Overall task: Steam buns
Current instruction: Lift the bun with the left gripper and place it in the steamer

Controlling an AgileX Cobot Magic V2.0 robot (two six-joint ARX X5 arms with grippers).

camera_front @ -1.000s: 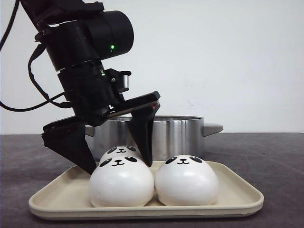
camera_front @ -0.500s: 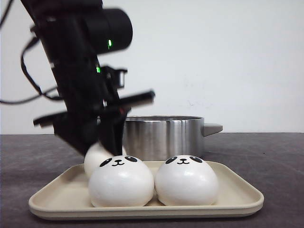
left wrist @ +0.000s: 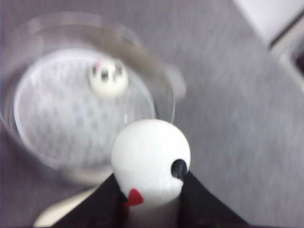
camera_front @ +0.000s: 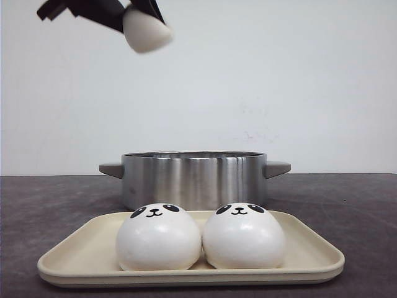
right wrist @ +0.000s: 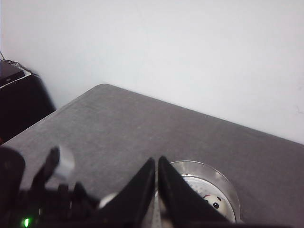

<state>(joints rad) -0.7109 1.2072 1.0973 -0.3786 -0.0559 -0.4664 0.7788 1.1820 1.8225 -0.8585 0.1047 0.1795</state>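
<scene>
Jaws of the left gripper (left wrist: 151, 202) are clamping a bun (camera_front: 146, 30) high above the pot (camera_front: 193, 179) for dropping in; right gripper (right wrist: 157, 190) jaws are pressed together, idling.

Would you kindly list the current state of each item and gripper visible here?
Left gripper: shut on a bun, raised high.
Held bun: clamped, above the pot.
Pot: uncovered, one bun inside.
Tray: carries two buns, side by side.
Right gripper: shut, holding nothing.
</scene>
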